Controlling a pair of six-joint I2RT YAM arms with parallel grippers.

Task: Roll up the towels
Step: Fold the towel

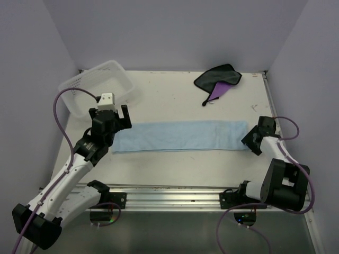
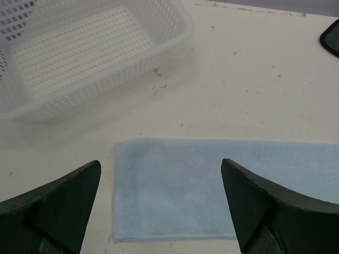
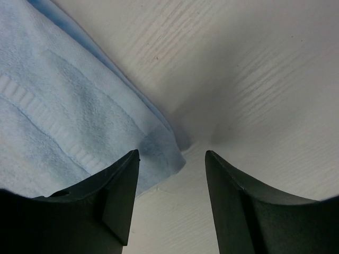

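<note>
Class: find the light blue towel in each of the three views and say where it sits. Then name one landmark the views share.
Top external: the light blue towel lies flat, a long strip across mid-table.
Left wrist: the towel runs from lower centre to the right edge, its short end showing.
Right wrist: the towel fills the left half, one corner at bottom centre.
Shared landmark: the white table, seen in all three.

The long towel [image 1: 180, 135] lies across the middle, basket [image 1: 106, 74] behind its left end, other towel [image 1: 218, 80] behind its right half.
</note>
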